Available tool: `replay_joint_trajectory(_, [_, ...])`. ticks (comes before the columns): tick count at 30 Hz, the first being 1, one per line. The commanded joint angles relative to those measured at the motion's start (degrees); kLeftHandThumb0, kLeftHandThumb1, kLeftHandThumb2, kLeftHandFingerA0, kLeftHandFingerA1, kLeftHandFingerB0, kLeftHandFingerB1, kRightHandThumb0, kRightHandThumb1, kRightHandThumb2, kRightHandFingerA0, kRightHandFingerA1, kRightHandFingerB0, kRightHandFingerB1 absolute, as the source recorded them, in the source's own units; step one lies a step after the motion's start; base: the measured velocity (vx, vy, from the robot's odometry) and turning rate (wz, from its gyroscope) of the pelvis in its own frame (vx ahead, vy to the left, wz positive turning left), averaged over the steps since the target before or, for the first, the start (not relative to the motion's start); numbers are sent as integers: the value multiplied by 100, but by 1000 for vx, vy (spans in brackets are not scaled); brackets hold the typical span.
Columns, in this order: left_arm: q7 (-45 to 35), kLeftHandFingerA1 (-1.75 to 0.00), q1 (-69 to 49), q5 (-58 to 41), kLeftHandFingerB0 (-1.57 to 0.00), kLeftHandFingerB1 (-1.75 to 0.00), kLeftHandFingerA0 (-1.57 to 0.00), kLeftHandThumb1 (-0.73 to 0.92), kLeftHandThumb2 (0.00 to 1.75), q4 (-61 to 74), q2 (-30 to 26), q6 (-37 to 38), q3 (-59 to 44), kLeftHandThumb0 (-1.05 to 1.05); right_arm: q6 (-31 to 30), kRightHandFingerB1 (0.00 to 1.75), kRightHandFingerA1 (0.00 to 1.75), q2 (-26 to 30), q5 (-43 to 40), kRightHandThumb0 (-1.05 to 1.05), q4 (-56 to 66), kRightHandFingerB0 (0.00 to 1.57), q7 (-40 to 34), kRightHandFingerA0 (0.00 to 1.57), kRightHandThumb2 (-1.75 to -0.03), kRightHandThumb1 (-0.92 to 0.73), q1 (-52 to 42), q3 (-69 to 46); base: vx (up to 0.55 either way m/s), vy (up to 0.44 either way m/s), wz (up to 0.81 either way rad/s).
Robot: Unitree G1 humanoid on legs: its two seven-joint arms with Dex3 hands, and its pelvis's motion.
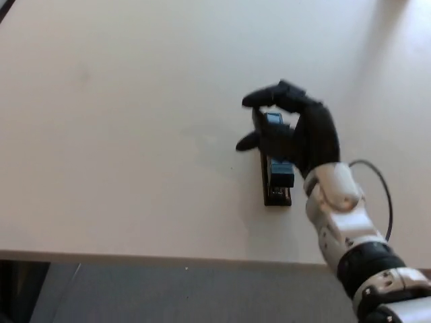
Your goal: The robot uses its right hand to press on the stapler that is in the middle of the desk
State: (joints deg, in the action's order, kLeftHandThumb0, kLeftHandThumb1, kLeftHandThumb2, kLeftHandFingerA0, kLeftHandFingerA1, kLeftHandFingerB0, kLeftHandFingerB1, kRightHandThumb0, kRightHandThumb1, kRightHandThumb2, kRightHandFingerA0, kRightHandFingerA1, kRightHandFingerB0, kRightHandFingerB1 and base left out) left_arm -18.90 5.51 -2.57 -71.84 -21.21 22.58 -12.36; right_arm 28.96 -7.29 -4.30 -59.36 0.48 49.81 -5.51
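Curling over the far end of the stapler, the right robot hand has fingers bent but apart, grasping nothing, above the bench.

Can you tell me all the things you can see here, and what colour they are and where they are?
desk: one, pale cream, fills almost the whole picture; its near edge runs along the bottom.
stapler: one, black with a bit of blue on top, lies on the desk right of the middle, its far end under the robot's hand.
floor: grey strip below the desk's near edge.
cable: one, thin and black, loops beside the wrist at the right.
right arm: one, white and grey, comes in from the bottom right corner.
right hand: one, black, over the stapler's far end, fingers curled.
left hand: not in view.
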Motion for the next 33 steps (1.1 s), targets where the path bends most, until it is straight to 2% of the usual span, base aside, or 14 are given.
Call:
replay_joint_trajectory(1, [91, -49, 374, -122, 0, -48, -1, 52, 111, -42, -221, -188, -160, -36, -1127, 108, 93, 933, -682, -14, 1815, 77, 593, 128, -72, -77, 897, -404, 0, 0, 0])
replay_joint_trajectory(7, [103, -48, 418, -109, 0, -48, -1, 50, 110, -47, -226, -141, -178, -36, -1757, 116, 110, 1756, -656, -8, 3019, 70, 525, 123, -89, -73, 768, -666, 0, 0, 0])
replay_joint_trajectory(8, [107, -46, 443, -93, -9, -39, -17, 76, 103, -56, -243, -134, -172, -83, -1826, 116, 106, 1881, -704, -5, 3110, 71, 570, 124, -87, -75, 764, -723, 0, 0, 0])
replay_joint_trajectory(9, [71, -48, 483, -105, 0, -48, -1, 49, 109, -84, -269, -152, -193, -36, -1892, 112, 100, 2180, -773, -2, 3230, 72, 667, 124, -86, -76, 728, -865, 0, 0, 0])
replay_joint_trajectory(10, [98, -46, 478, -91, -10, -40, -18, 76, 103, -92, -272, -134, -192, -82, -1935, 108, 98, 2462, -859, -3, 3268, 71, 797, 123, -81, -79, 659, -1017, 0, 0, 0])
replay_joint_trajectory(17, [72, -45, 522, -89, -10, -40, -17, 75, 102, -111, -379, -241, -249, -82, -1704, 117, 97, 4160, -1144, -9, 2376, 67, 1458, 121, -65, -84, 182, -1984, 0, 0, 0])
replay_joint_trajectory(18, [40, -35, 491, -97, -12, -26, -23, 92, 69, -113, -385, -249, -259, -80, -1922, 111, 96, 4408, -1194, -8, 2438, 72, 1406, 122, -72, -80, -65, -2203, 0, 0, 0])
replay_joint_trajectory(19, [42, -48, 464, -99, 0, -48, -1, 50, 110, -118, -393, -249, -265, -36, -1978, 113, 104, 4608, -1158, -12, 2433, 76, 1284, 125, -82, -71, -289, -2381, 0, 0, 0])
replay_joint_trajectory(20, [44, -48, 453, -96, 0, -48, -1, 50, 110, -121, -403, -250, -268, -36, -1973, 113, 104, 4656, -1137, -12, 2432, 76, 1241, 125, -82, -71, -362, -2426, 0, 0, 0])
replay_joint_trajectory(21, [72, -45, 461, -79, -10, -40, -17, 75, 102, -122, -414, -258, -260, -82, -2058, 109, 105, 4776, -1126, -16, 2378, 76, 1139, 125, -73, -73, -464, -2546, 0, 0, 0])
replay_joint_trajectory(22, [75, -44, 490, -80, -10, -40, -16, 74, 102, -133, -428, -300, -267, -82, -2045, 114, 104, 4957, -1181, -15, 2222, 78, 1169, 125, -80, -70, -613, -2726, 0, 0, 0])
replay_joint_trajectory(23, [119, -48, 490, -11, 0, -48, -1, 48, 109, -156, -461, -325, -215, -37, -1615, 103, 87, 5201, -990, -17, 2020, 77, 971, 124, -64, -77, -1042, -2969, 0, 0, 0])
replay_joint_trajectory(27, [137, -49, 438, -17, 0, -48, -1, 48, 109, -191, -465, -379, -224, -37, -1190, 114, 101, 5566, -1318, -14, 1387, 82, 1282, 126, -78, -70, -1740, -3640, 0, 0, 0])
replay_joint_trajectory(33, [76, -49, 398, -43, 0, -48, -1, 47, 108, -180, -484, -399, -251, -37, -762, 122, 103, 5909, -1460, -20, 386, 74, 1383, 117, -73, -75, -2756, -4348, 0, 0, 0])
